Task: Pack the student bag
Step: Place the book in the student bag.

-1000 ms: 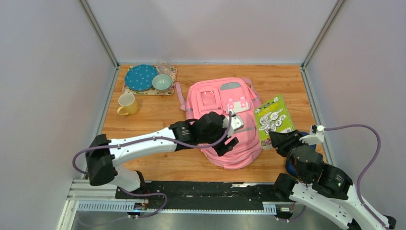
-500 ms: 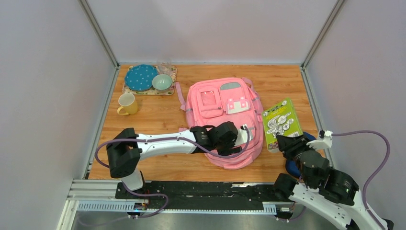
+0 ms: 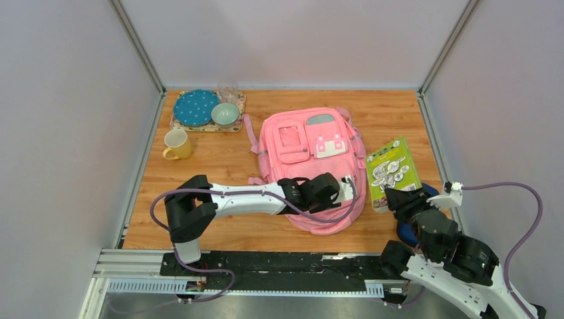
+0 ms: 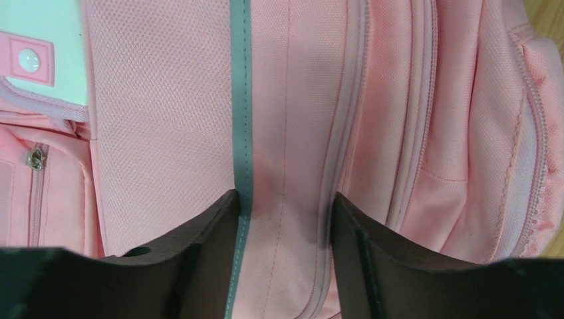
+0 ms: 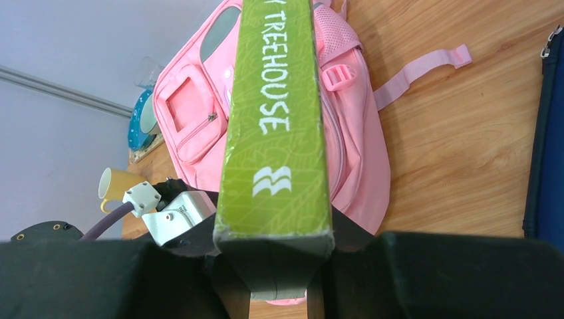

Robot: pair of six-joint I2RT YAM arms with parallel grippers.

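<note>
Left gripper (image 4: 282,199) presses the student bag (image 3: 306,159), woven pink fabric and a smooth grey strip (image 4: 241,100) between half-spread jaws; grip unclear. Right gripper (image 5: 276,246) clamps a slim green book (image 5: 276,119).

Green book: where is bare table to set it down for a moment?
Bare table at the far right corner, between student bag and wall. Also between yellow mug and left arm. Crowded near right: blue case, right gripper holding the book.

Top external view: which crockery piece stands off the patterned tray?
The yellow ceramic mug, beside the tray; the blue dotted plate and green bowl sit on it.
</note>
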